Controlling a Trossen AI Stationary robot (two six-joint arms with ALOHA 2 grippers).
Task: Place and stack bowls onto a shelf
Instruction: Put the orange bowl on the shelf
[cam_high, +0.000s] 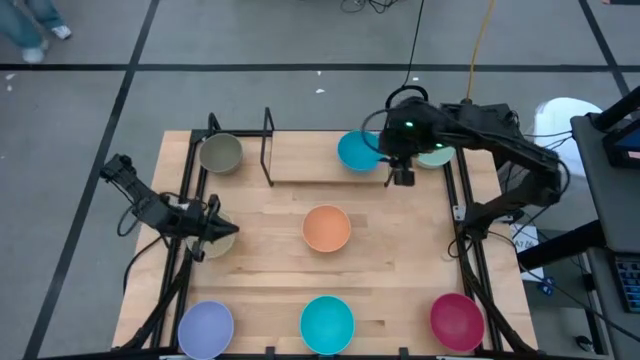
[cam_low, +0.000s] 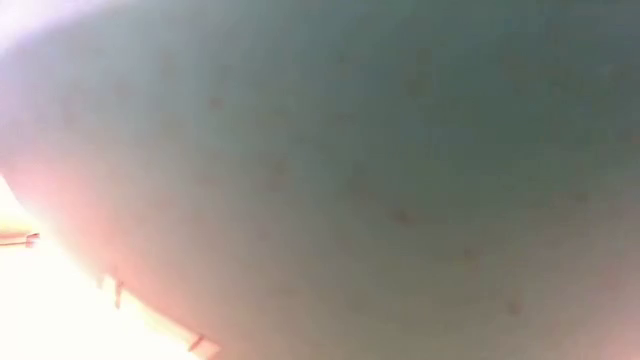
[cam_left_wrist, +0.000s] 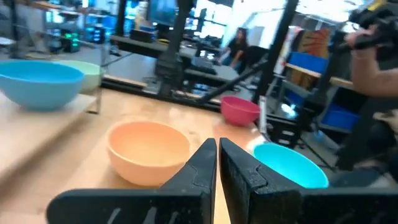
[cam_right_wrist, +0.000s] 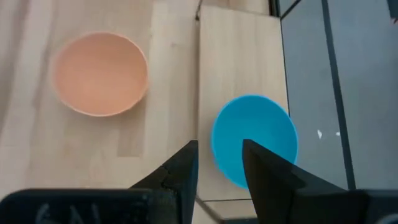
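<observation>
The right claw (cam_high: 400, 176) hangs released above the shelf (cam_high: 310, 165) at the worktop's (cam_high: 390, 270) far edge — just beside the blue bowl (cam_high: 356, 151) standing on the board. The left claw (cam_high: 213, 228) sits clenched and empty near the left edge. The orange bowl (cam_high: 326, 227) stands alone mid-worktop, with bare wood all round.

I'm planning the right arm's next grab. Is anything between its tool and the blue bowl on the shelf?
Nothing visible. The right tool hangs part open, high up and just beside the blue bowl on the shelf board. The orange bowl sits well aside on the table.
</observation>
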